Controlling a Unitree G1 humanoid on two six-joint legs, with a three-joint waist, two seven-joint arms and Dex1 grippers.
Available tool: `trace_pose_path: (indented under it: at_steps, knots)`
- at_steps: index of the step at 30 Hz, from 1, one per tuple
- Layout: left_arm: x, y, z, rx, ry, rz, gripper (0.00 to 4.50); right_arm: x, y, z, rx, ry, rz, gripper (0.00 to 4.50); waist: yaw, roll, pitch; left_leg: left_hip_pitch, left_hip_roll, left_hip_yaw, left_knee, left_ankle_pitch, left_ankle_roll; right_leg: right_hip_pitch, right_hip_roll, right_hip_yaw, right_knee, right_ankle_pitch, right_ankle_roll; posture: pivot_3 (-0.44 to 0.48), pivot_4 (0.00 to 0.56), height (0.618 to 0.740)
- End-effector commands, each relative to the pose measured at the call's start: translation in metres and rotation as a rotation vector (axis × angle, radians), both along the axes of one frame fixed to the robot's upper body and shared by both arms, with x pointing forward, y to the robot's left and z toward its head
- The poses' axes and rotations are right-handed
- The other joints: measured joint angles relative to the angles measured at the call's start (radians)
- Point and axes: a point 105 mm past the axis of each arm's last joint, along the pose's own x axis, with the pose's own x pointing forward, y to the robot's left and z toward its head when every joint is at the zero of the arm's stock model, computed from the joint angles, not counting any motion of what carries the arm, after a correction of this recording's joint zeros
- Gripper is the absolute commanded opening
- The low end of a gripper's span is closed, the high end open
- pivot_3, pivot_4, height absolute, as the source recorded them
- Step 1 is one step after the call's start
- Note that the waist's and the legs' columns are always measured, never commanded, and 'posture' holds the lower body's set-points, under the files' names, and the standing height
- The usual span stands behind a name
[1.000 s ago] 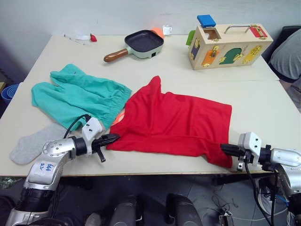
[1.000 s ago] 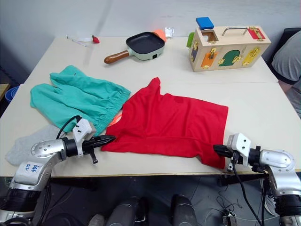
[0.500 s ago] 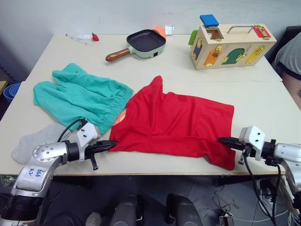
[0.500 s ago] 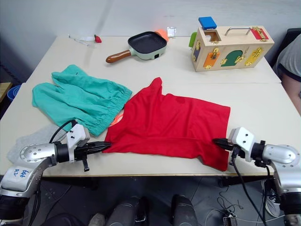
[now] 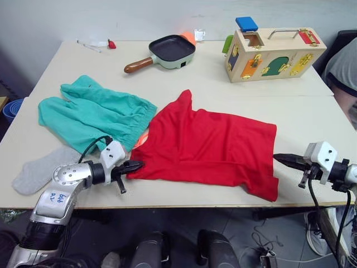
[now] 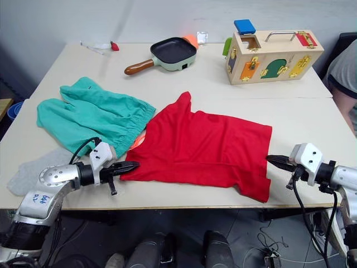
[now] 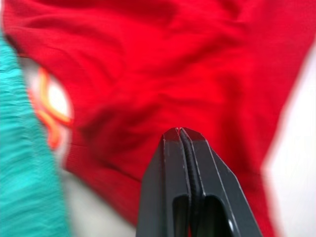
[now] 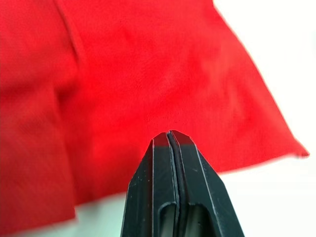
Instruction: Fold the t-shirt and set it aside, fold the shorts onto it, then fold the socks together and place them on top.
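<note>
- The t-shirt (image 5: 209,146) lies spread on the near middle of the surface (image 5: 312,117), folded partly over itself, with one sleeve pointing toward the far side.
- The left hand (image 5: 136,165) sits low at the shirt's near left corner, its tip at the fabric edge. Its two black fingers (image 7: 170,163) are pressed flat together with nothing between them.
- The right hand (image 5: 280,158) is just beside the shirt's right edge, apart from the cloth. Its fingers (image 8: 163,158) are also closed tight and hold nothing.
- The shorts (image 5: 92,114) lie to the left of the shirt, waistband next to it, with the orange drawstring (image 5: 142,139) showing between the two.
- One grey sock (image 5: 36,170) lies flat near the front left edge, beside the left arm.
- A frying pan (image 5: 167,51) and a wooden latch box (image 5: 273,53) stand along the far side.
</note>
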Motion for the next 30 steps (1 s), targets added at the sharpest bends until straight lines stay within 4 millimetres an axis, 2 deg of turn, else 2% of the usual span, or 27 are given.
trace_pose_path:
  at_steps: [1,3,5,10,13,16,19,22,30]
  knots:
    - [0.014,0.008,0.011,0.006,-0.085,0.066,0.04,-0.014,0.040,-0.001,0.073,0.032,0.135,0.00,0.000,0.000,0.000,0.000,0.000,0.000,0.000,0.000,0.000,0.000,0.000,0.000,0.000,0.000,0.000,0.000,0.150,0.740]
    - [0.016,0.006,0.013,-0.010,-0.093,0.055,0.04,-0.021,0.063,-0.013,0.092,0.062,0.165,0.00,0.000,0.000,0.000,0.000,0.000,0.000,0.000,0.000,0.000,0.000,0.000,0.000,0.001,0.000,0.000,0.000,0.150,0.740]
    - [0.015,0.004,0.013,-0.010,-0.089,0.030,0.04,-0.024,0.074,-0.024,0.087,0.081,0.144,0.00,0.001,0.000,0.000,0.000,0.000,-0.001,0.000,0.000,0.000,0.000,0.000,0.000,0.001,0.000,0.000,0.000,0.150,0.740]
    - [0.005,-0.008,0.016,-0.050,-0.071,-0.049,0.04,-0.023,0.070,-0.048,0.019,0.101,0.015,0.00,0.005,0.000,0.000,0.000,-0.002,0.000,0.000,0.000,0.000,0.000,-0.002,0.000,0.000,0.000,0.001,0.000,0.150,0.740]
    - [0.001,-0.012,0.013,-0.038,-0.056,-0.062,0.04,-0.022,0.057,-0.062,-0.001,0.126,-0.067,0.00,0.004,0.000,0.000,0.000,-0.002,0.000,0.000,0.000,0.000,0.000,-0.002,0.000,0.000,0.000,0.001,0.000,0.150,0.740]
    - [0.001,-0.011,0.003,-0.023,-0.033,-0.018,0.04,-0.023,0.024,-0.074,-0.059,0.149,-0.151,0.00,0.002,-0.001,0.000,0.000,-0.002,0.000,-0.001,0.000,0.000,0.000,-0.001,0.000,0.000,0.000,0.001,0.000,0.150,0.740]
    - [0.001,-0.011,-0.006,-0.018,-0.014,0.013,0.04,-0.025,-0.003,-0.076,-0.113,0.146,-0.183,0.00,0.006,-0.002,-0.001,0.002,-0.002,0.000,0.000,0.000,0.000,0.003,-0.001,0.000,-0.001,0.001,0.001,0.000,0.150,0.740]
    - [0.000,-0.014,-0.013,-0.035,0.012,0.029,0.04,-0.017,-0.033,-0.071,-0.110,0.114,-0.258,0.00,0.013,-0.006,-0.003,0.002,-0.002,-0.001,0.000,0.000,0.001,0.004,-0.001,0.000,-0.004,0.002,0.003,0.000,0.150,0.740]
    - [0.002,-0.014,-0.016,-0.041,0.006,0.074,0.04,-0.008,-0.053,-0.056,-0.094,0.061,-0.230,0.00,0.013,-0.005,-0.004,0.004,-0.002,-0.001,-0.001,0.000,0.000,0.005,-0.001,0.001,-0.004,0.001,0.002,0.000,0.150,0.740]
